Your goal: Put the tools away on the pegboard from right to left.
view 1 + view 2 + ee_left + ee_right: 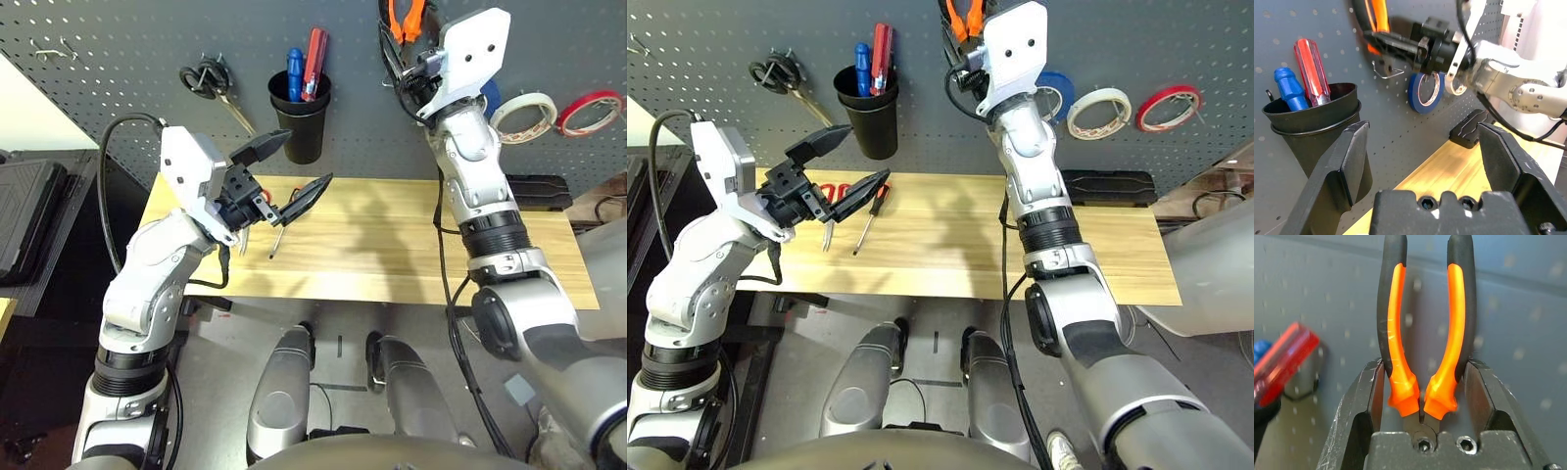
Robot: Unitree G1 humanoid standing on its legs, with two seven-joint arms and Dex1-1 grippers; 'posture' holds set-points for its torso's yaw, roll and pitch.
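Three tape rings (524,116), two screwdrivers in one cup (300,132)

Orange-handled pliers (1422,333) upright against pegboard (118,88)

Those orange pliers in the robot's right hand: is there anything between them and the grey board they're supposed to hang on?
Nothing visible. The right hand holds the pliers handles-up right against the pegboard, with bare panel behind them. A metal hook sticks out just below, and the blue tape ring hangs lower still, off their path.
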